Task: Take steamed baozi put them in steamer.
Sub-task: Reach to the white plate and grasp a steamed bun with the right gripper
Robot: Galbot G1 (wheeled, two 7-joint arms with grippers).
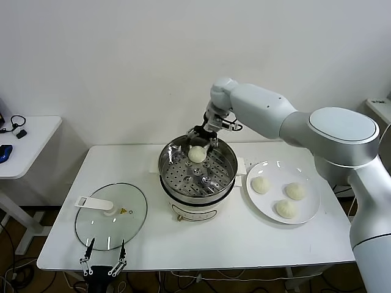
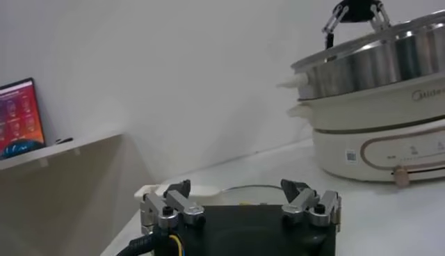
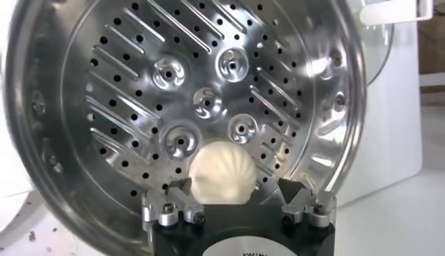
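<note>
The right pincer hangs released over the shiny round perforated steel steamer, one cream-white domed baozi lying inside by its far wall. Left pincer, released, waits well apart.

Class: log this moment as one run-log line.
right claw: open over steamer | baozi: one inside | plate: three | left claw: open, parked
</note>
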